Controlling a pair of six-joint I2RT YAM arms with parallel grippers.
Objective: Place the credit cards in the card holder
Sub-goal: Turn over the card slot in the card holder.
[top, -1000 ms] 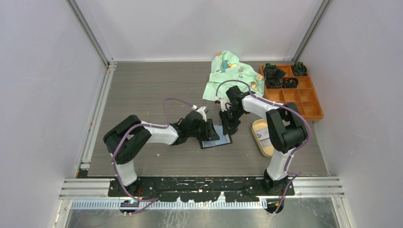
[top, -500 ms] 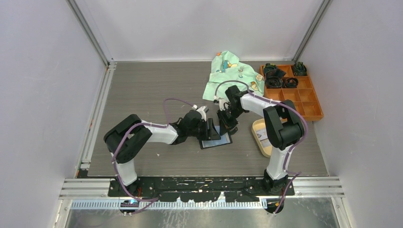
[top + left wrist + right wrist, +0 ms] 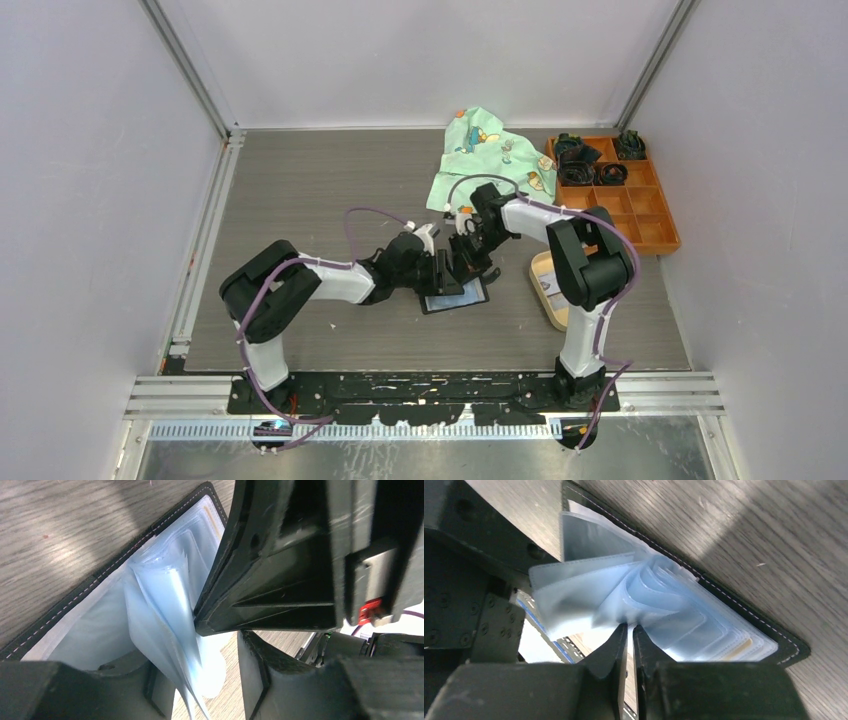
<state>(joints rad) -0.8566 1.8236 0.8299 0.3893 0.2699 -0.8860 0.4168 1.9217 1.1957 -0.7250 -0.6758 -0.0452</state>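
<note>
Card holder [image 3: 674,605]: lying open; black stitched leather, glossy pale-blue sleeves fanning.
Right jaws: nearly shut, perhaps on a sleeve.
Left jaws: standing parted around sleeves.
Surface [image 3: 300,200]: grey wood-grain, white walls enclosing.

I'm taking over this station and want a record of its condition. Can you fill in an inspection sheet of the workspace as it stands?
Surface: grey wood-grain table.
Job's things: card holder lies open between the grippers, its clear sleeves fanned up; two pale credit cards show in the tan tray.
Clutter: green printed cloth at the far edge; orange compartment box far right, dark items in its far cells.
Grippers: left gripper open, sleeves between its fingers; right gripper nearly shut, tips at the sleeves, pinch unclear.
Cables: purple cables in loose loops, no snag seen.
Surroundings: white walls, aluminium rails.
</note>
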